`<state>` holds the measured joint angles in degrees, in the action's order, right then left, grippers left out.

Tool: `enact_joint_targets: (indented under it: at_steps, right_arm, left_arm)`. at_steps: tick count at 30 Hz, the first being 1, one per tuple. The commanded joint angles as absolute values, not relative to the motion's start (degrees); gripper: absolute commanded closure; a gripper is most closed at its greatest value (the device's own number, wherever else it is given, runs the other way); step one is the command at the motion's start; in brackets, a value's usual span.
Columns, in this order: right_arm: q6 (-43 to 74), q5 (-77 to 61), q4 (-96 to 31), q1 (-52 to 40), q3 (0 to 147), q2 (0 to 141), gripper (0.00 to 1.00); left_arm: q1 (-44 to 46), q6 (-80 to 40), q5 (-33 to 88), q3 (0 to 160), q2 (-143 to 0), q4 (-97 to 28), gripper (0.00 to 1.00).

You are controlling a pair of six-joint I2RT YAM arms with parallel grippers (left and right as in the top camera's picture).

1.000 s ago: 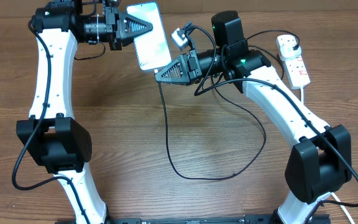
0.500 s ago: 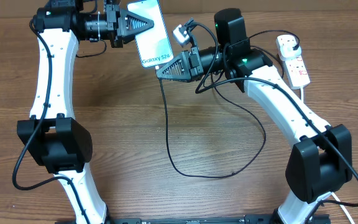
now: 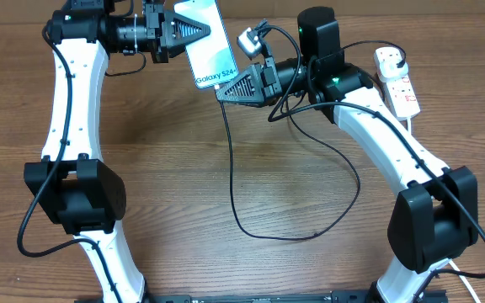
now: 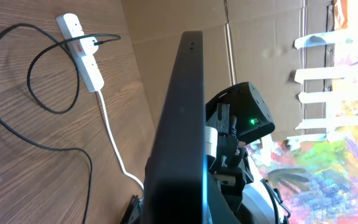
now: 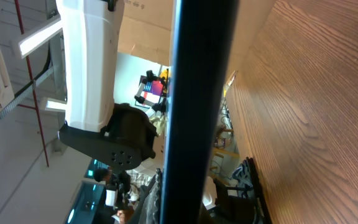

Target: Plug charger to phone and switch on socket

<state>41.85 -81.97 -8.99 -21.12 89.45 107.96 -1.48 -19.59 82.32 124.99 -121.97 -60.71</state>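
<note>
At 12 o'clock in the overhead view, the phone [image 3: 209, 42] is held clear of the table [image 3: 167, 185], pale screen up, with dark blue "Galaxy S24+" lettering at its 5 o'clock end. The left fingers [image 3: 188, 34] grasp its 9 o'clock long edge. The right fingers [image 3: 236, 89] meet the lettered end from 3 o'clock, clenched on the end of the charger [image 3: 231, 177]. Its connector tip is hidden there, so whether it is seated in the phone cannot be told. The black cable drops toward 6 o'clock, loops over the middle of the table and climbs to 2 o'clock. There the socket [image 3: 402, 88] lies with the black plug in its far end. Only the overhead view shows the screen. The left wrist view has the phone edge-on as a dark slab, the socket's red markings at 10 o'clock, and the white cord [image 4: 114, 146] trailing toward 6 o'clock. A green light [image 4: 251, 121] glows on the right arm behind the slab. The right wrist view gives a dark vertical bar, with the left arm's white shell [image 5: 89, 62] at 10 o'clock.
</note>
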Motion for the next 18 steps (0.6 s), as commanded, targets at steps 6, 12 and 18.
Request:
enact_joint_targets:
  at_steps: [6,12,18]
  right_arm:
    - [41.1,-81.5,-7.8,-18.5,90.3,107.5,0.96]
    - [40.6,-81.1,-7.8,-18.5,90.3,107.5,0.96]
    - [40.2,-81.1,-8.2,-19.4,90.2,107.5,0.96]
  left_arm:
    - [-1.2,-18.5,81.9,125.8,-121.6,-59.7,0.96]
    - [-1.2,-19.2,82.0,125.8,-121.6,-59.6,0.96]
    - [-1.2,-23.7,82.1,125.8,-121.6,-56.6,0.96]
